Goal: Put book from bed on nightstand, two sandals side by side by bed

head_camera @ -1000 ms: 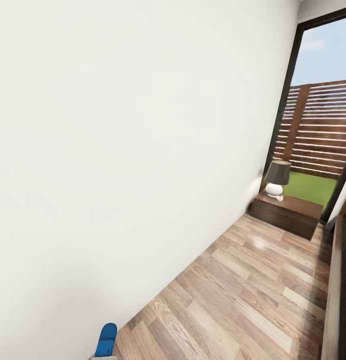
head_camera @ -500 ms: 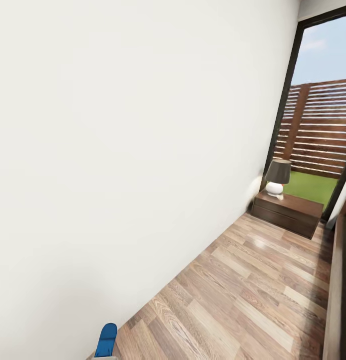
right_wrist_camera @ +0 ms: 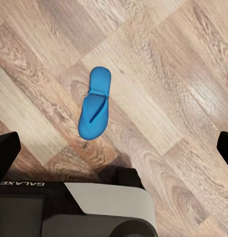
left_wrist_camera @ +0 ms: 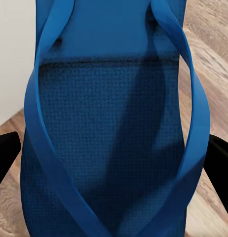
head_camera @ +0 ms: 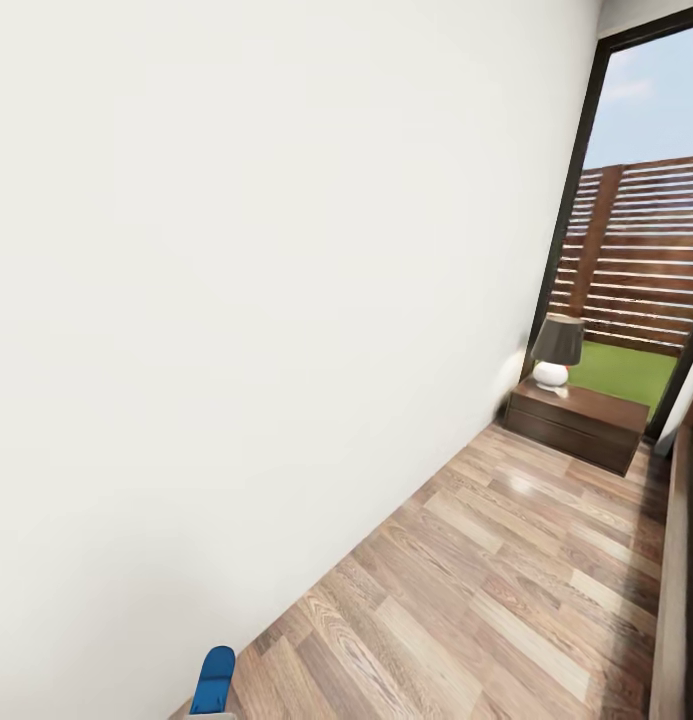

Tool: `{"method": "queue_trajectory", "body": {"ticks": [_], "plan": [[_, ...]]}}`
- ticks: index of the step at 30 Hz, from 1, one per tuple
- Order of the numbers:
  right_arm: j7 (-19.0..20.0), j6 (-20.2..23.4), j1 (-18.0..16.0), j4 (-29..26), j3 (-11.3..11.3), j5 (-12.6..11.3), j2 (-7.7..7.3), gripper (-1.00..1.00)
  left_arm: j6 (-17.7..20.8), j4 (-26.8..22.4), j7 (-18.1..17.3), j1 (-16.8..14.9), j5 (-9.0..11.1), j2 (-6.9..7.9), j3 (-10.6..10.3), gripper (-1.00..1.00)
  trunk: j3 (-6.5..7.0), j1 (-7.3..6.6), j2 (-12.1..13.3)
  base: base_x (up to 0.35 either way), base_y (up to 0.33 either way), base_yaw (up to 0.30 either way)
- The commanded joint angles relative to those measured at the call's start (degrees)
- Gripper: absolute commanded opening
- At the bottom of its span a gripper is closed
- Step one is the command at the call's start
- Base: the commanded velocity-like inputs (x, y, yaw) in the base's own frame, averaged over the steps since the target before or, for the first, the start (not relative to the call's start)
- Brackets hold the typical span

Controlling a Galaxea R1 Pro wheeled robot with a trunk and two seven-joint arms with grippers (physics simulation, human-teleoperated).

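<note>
Where the head view looks along a white wall (head_camera: pixel 236 300), the wood-plank floor (head_camera: pixel 506 590) runs to a dark-brown nightstand (head_camera: pixel 578 420) at the far end, just beside the wall. A lamp (head_camera: pixel 556 350) with a grey shade and white base stands on its top. Behind it a tall black-framed window (head_camera: pixel 636 200) shows a slatted brown fence and grass. The dark bed frame (head_camera: pixel 676 560) edges the right border. At the bottom edge a blue sandal tip (head_camera: pixel 215 678) pokes up near the wall's foot.

Left wrist view: a blue sandal (left_wrist_camera: pixel 109 133) sits very close to the camera, straps up, sole between the two black fingertips (left_wrist_camera: pixel 5 155) at either side. Left gripper (left_wrist_camera: pixel 111 158) is pinching the sandal, held above the floor; exact contact hard to see but the sole spans finger to finger.

Right wrist view: second blue sandal (right_wrist_camera: pixel 95 102) lies flat on the floor planks, strap side up, alone, well apart from the right gripper (right_wrist_camera: pixel 114 148). Black fingertips (right_wrist_camera: pixel 5 150) sit at opposite borders, spread wide, nothing between them. Robot base with "GALAXEA" lettering (right_wrist_camera: pixel 74 207) below, near the sandal's wider end.
</note>
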Motion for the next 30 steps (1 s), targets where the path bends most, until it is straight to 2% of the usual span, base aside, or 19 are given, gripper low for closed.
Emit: {"method": "queue_trajectory", "body": {"ticks": [1, 6, 12, 21, 30], "plan": [[-0.4, 0.4, 0.0, -0.1, 0.5, -0.3, -0.03, 1.00, -0.2, 0.0, 0.2, 0.0, 0.4, 0.01, -0.5, -1.00, -0.25, 0.23, -0.5, 0.000, 0.000, 0.000], [-0.4, 0.3, 0.0, -0.1, 0.5, -0.3, -0.02, 1.00, -0.1, -0.1, 0.2, 0.0, 0.4, 0.01, -0.7, -1.00, -1.15, 1.33, -2.5, 0.000, 0.000, 0.000], [-0.4, -0.5, 0.0, 0.0, 0.5, -0.3, -0.02, 1.00, 0.0, -0.3, 0.2, -0.1, 0.4, -0.04, -2.2, -1.00, -2.23, 2.64, -4.9, 0.000, 0.000, 0.000], [-0.4, -0.6, 0.0, 0.1, 0.5, -0.3, -0.02, 1.00, 0.3, -0.4, 0.3, -0.1, 0.4, -0.03, -2.6, -1.00, -3.84, 4.62, -8.5, 0.000, 0.000, 0.000], [-0.4, -0.6, 0.0, 0.1, 0.5, -0.3, -0.02, 1.00, 3.5, -0.4, 0.3, -0.1, 0.5, 0.15, -2.8, -1.00, -5.46, 6.60, -12.1, 0.000, 0.000, 0.000]]}}
